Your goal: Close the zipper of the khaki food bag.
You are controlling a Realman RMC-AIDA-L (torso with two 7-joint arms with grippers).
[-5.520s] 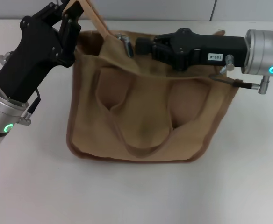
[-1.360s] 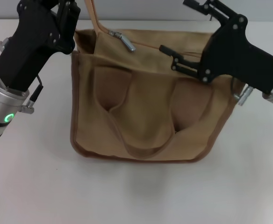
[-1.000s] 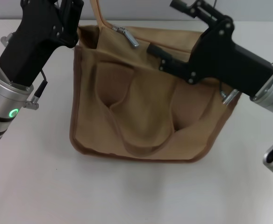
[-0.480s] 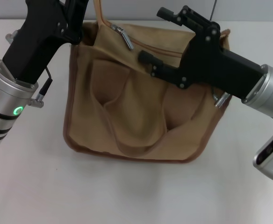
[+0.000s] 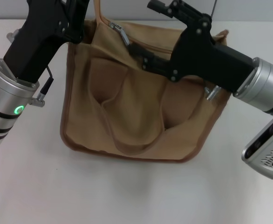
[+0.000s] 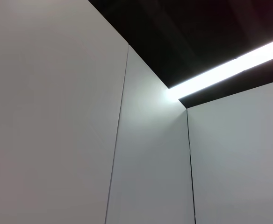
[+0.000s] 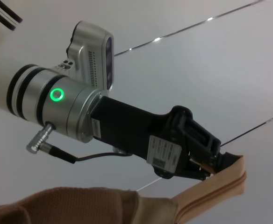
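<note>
The right gripper (image 5: 135, 52) reached across the top of the khaki food bag (image 5: 141, 107), its fingertips at the silver pull tab (image 5: 122, 35) of the zipper (image 5: 151, 49); whether they had closed on the tab could not be told. The left gripper (image 7: 210, 164) was clamped on the tan strap end (image 7: 216, 184) at the bag's far left corner, holding it up. The bag lay on the white table (image 5: 127, 191), a looped handle (image 5: 136, 135) draped over its near face.
</note>
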